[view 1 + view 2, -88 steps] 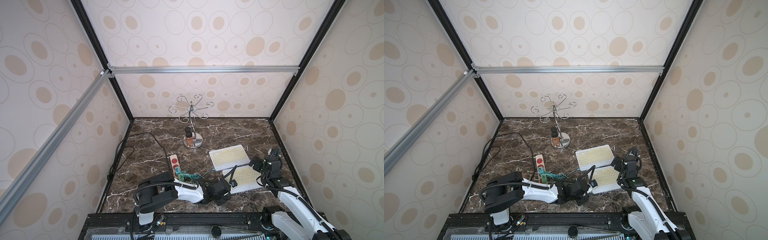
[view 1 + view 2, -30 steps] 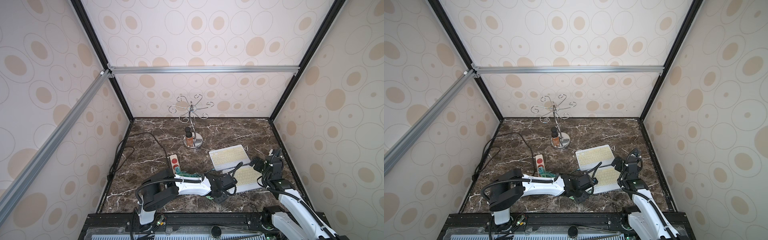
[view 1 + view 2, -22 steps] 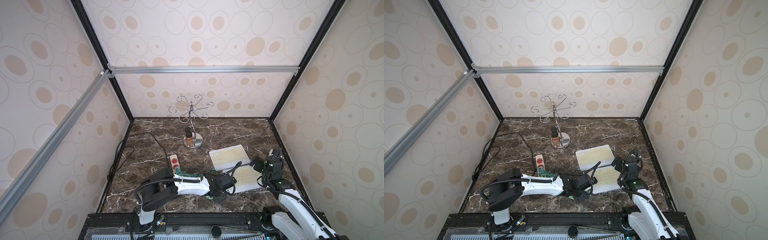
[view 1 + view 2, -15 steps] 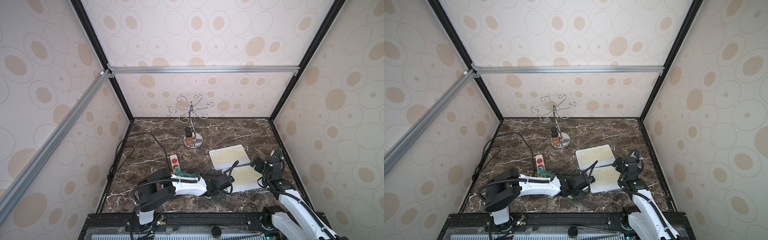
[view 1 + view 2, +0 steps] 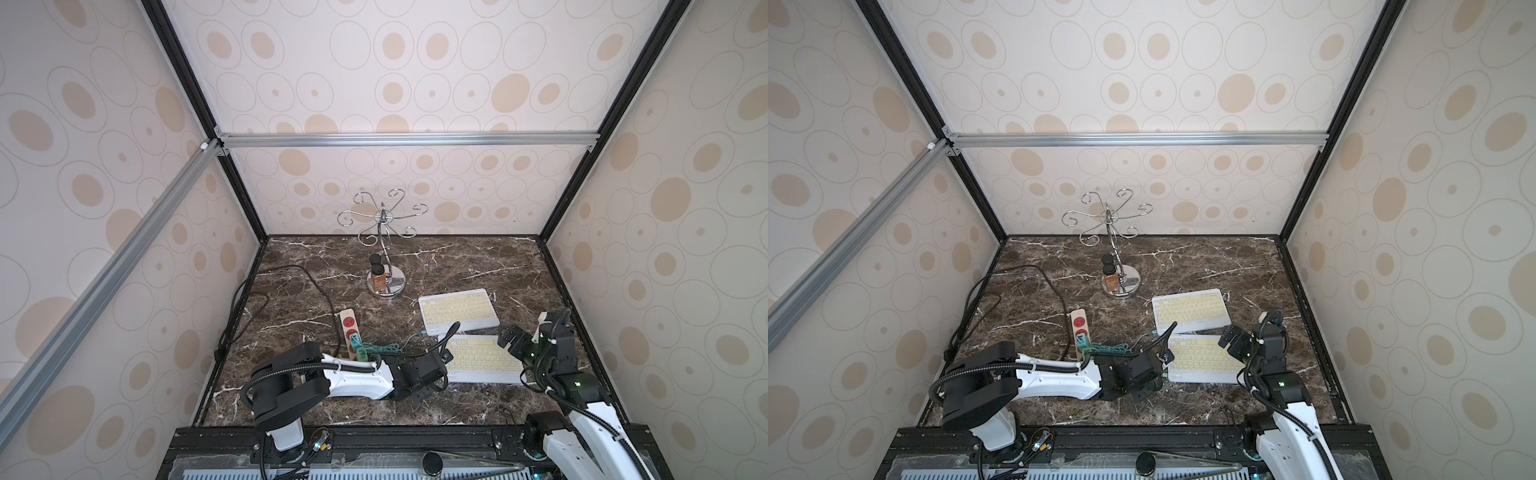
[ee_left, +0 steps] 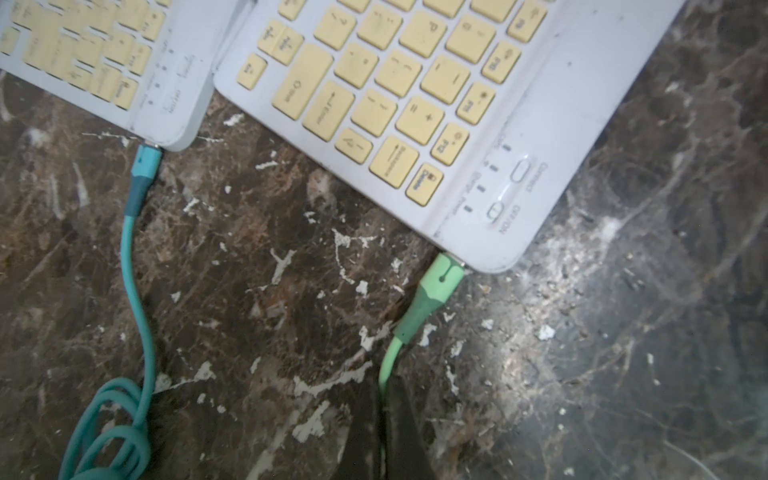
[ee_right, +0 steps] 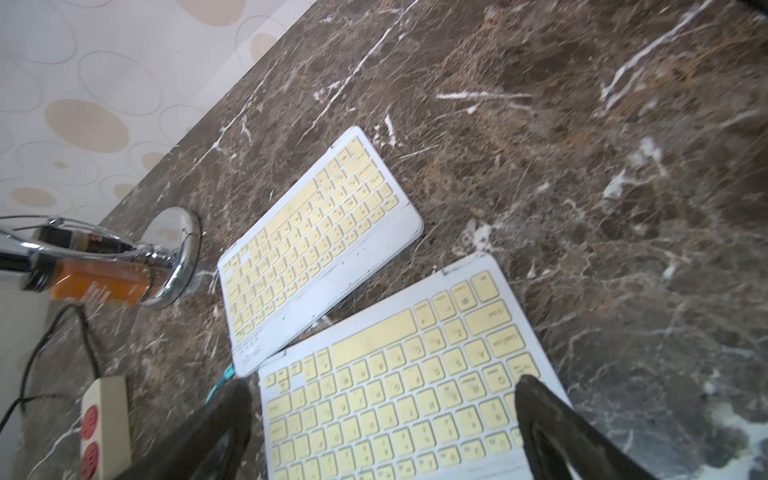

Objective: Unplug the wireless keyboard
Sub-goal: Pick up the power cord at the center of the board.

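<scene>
Two white keyboards with yellow keys lie on the dark marble desk [image 5: 478, 257], right of its middle. The near keyboard [image 5: 482, 359] is turned a little against the far keyboard [image 5: 459, 309], and their corners almost meet.

A light green cable [image 6: 411, 320] ends in a plug at the corner of the near keyboard, beside its small switches. The plug touches the edge, but I cannot tell how deep it sits. The left hand [image 6: 384, 399] is pressed together on this cable a little behind the plug, pinching it between its dark fingers.

A teal cable [image 6: 133, 249] goes into the corner of the far keyboard, and both cables run back toward the power strip [image 5: 349, 328].

The right hand [image 7: 382, 384] is spread wide over the right end of the near keyboard and holds nothing. Whether it touches the keys I cannot tell.
</scene>
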`<state>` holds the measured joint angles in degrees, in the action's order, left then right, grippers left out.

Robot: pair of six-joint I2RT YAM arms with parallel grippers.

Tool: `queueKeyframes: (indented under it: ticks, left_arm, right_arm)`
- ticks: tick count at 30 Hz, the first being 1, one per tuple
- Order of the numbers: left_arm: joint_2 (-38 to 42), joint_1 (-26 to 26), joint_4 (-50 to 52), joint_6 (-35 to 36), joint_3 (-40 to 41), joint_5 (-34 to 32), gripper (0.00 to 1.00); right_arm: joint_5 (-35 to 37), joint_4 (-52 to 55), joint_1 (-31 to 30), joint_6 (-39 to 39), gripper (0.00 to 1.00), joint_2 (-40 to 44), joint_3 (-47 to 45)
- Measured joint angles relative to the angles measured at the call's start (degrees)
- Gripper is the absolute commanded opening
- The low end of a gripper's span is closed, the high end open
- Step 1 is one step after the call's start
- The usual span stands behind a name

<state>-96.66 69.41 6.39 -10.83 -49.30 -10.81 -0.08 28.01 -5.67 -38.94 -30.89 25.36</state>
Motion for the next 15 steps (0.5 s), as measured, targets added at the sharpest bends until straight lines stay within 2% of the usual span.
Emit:
queueKeyframes:
  ticks: [8,15]
  left_arm:
    - [6.47,0.0,-4.04,-0.26,3.54,-0.92,0.0]
    - [10.16,0.0,-6.78,-0.31,5.57,-1.16,0.0]
  right_arm:
    - [-8.46,11.37,-0.07,-2.23,1.0,10.23,-1.49]
    - [-13.84,16.96,-1.81,-4.59,1.0,14.27,-2.89]
